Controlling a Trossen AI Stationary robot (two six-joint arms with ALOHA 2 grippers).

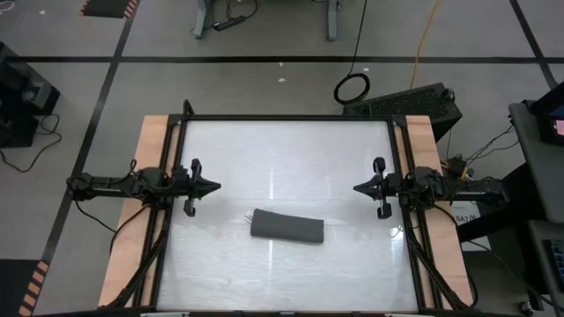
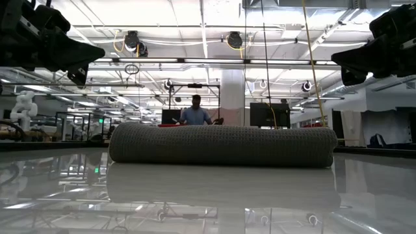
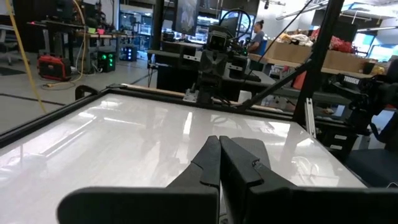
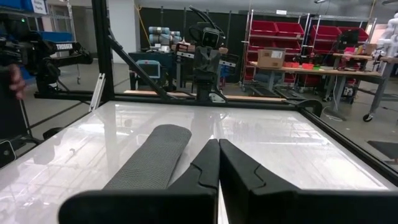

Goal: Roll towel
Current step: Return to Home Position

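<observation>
High view is showing the towel (image 1: 287, 227) lying rolled on the table (image 1: 291, 145); left gripper (image 1: 214, 187) and right gripper (image 1: 357, 188) are hanging well clear either side of the towel, fingers together, empty; homing is seemingly finishing, requiring only parking clear.

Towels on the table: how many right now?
1. The towel lies rolled up on the table, about midway between its sides, apart from the left gripper and right gripper, both shut. Nothing there could hide another.
</observation>
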